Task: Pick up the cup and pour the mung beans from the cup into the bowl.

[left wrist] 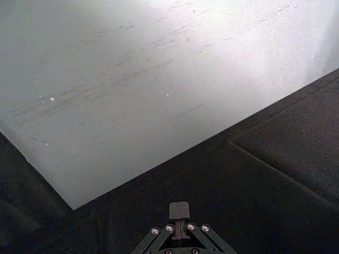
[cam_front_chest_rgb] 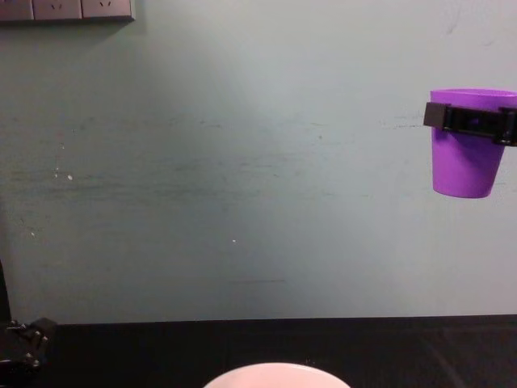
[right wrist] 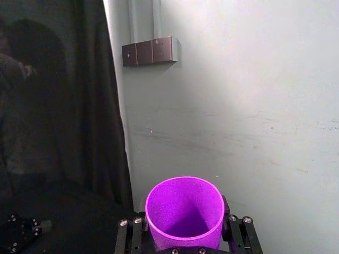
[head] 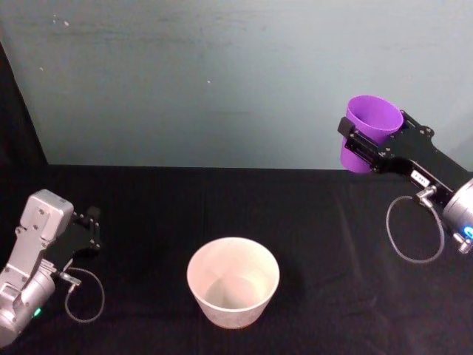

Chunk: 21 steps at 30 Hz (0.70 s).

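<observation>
Right jaws: we see them clamped on the cup (head: 375, 118) from both sides, just under its rim.
Cup: upright, high over the bench (head: 332, 244).
Bowl (head: 194, 275): on the bench, lower, well left of the cup.
Left jaws: pressed together, holding nothing, at the bench's left side.

Bowl (head: 233, 309) centre-front on the table (head: 148, 214) — cup (head: 373, 117) aloft, far right.

Gripping purple cup (head: 372, 122) upright w/ right pincer (head: 366, 140), up high at right. Well apart from white bowl (head: 194, 270), low in middle on black desk (head: 332, 244). Holding left pincer (head: 90, 225) low at left.
</observation>
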Each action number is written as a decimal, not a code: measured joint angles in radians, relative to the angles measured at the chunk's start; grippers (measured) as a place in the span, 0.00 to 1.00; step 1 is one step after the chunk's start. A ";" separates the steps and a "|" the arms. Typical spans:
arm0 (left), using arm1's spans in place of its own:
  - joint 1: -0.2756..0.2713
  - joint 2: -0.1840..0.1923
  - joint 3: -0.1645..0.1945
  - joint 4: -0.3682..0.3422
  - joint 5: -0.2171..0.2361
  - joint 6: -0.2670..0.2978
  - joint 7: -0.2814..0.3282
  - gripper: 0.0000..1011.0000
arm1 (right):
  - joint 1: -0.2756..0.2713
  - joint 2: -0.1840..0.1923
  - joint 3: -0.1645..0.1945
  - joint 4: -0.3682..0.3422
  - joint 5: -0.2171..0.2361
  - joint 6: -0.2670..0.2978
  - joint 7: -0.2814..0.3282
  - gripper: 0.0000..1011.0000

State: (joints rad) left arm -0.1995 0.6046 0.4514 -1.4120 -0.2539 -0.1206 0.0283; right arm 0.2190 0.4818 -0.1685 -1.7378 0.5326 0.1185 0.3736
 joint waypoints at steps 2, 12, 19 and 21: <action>0.000 0.000 0.000 0.000 0.000 0.000 0.000 0.00 | 0.000 0.000 0.000 0.000 0.000 0.000 0.000 0.73; 0.000 0.000 0.000 0.000 0.000 0.000 0.000 0.00 | 0.000 0.000 0.000 0.000 0.000 0.000 0.000 0.73; 0.000 0.000 0.000 0.000 0.000 0.000 0.000 0.00 | 0.000 0.000 0.000 0.000 0.000 0.000 0.000 0.73; 0.000 0.000 0.000 0.000 0.000 0.000 0.000 0.00 | 0.000 0.000 0.000 0.000 0.000 0.000 0.000 0.73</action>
State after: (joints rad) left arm -0.1995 0.6047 0.4514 -1.4120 -0.2539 -0.1205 0.0283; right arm 0.2190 0.4817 -0.1686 -1.7378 0.5326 0.1185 0.3736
